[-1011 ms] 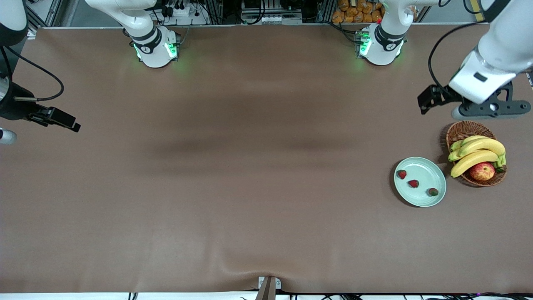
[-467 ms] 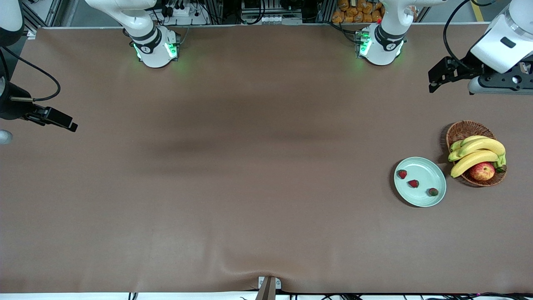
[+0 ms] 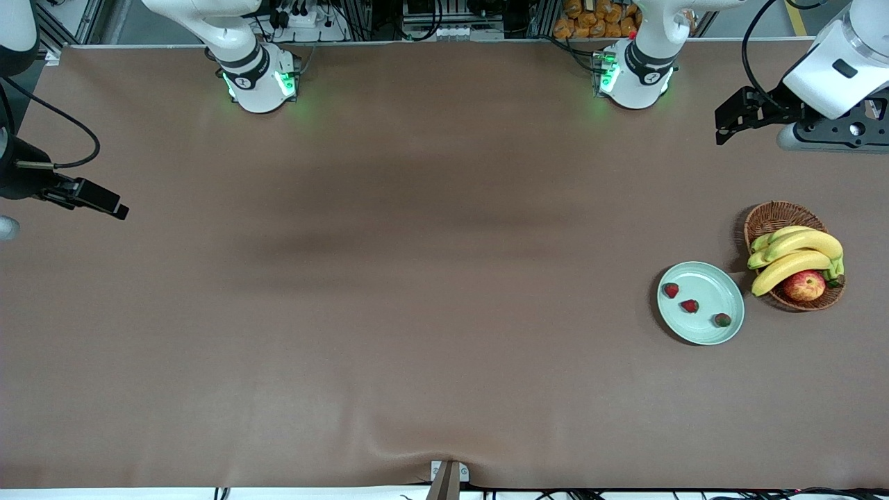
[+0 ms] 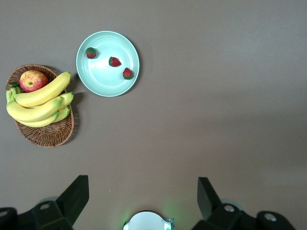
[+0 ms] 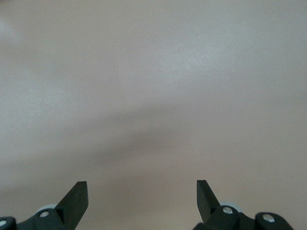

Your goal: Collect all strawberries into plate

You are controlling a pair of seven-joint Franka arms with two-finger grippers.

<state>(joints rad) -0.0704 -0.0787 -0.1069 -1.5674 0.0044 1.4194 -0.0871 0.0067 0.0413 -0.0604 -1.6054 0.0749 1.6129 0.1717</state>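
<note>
Strawberries [image 3: 689,305] collected on plate [image 3: 719,332].
Both arms parked, jaws released; a careless return sweep could knock the plate.

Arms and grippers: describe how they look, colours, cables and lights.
Both arms are glossy white with black joint bands; their bases glow green. Loose black cables loop to each wrist. The left gripper and right gripper have matte black wedge-shaped fingers on black mounts with silver screws.

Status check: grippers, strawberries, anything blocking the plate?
Left gripper open, empty, over bare table. Right gripper open, empty, waiting at its end. Three strawberries on plate. Basket beside plate; nothing blocking.
</note>
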